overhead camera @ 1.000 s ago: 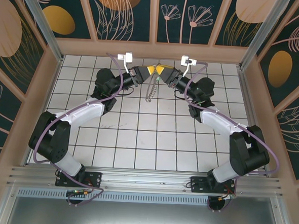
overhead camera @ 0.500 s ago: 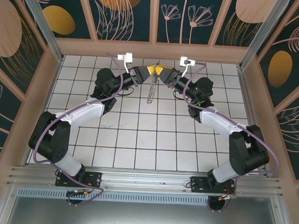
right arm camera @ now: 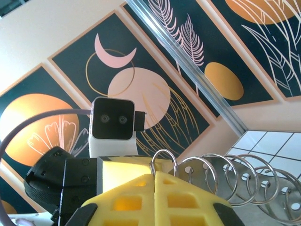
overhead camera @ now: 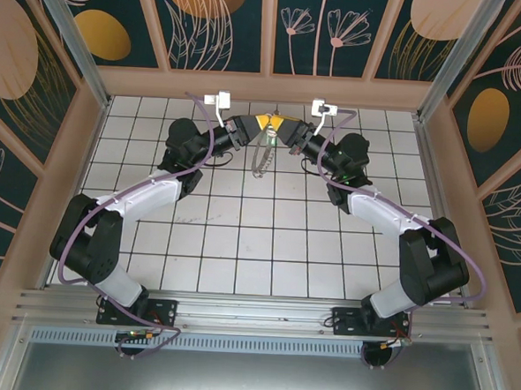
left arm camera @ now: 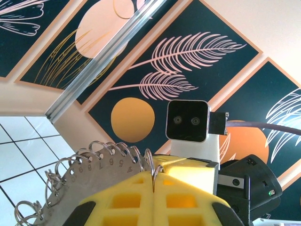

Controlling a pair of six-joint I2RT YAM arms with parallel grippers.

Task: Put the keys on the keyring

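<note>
The white tiled table (overhead camera: 240,247) sits inside a box of painted wall panels (overhead camera: 209,15), dark with leaves and orange discs. What stands in that box is the two arms and the thing they hold between them. The left arm (overhead camera: 146,192) and the right arm (overhead camera: 383,211) rise from the near edge and bend inward, meeting at the far middle of the table, just short of the far wall.

The left gripper (overhead camera: 263,123) and the right gripper (overhead camera: 283,123) come nose to nose there, their yellow fingers almost touching each other. From the left wrist view, the left claw has its two yellow pads (left arm camera: 127,200) pressed flat together with no gap, and a wire loop comes up out of the seam. From the right wrist view, the right claw is clamped the same way, with one round loop (right arm camera: 163,162) standing up out of the line where its pads (right arm camera: 183,200) meet.

The keyring (overhead camera: 262,155) hangs down from that meeting point, above the tiles at the far middle, caught by both claws. Up close it is a grey metal piece (left arm camera: 89,176) stamped with a row of numbers, fringed along its edge with silvery wire loops (right arm camera: 225,181) that trail off to one side of each claw.
</note>
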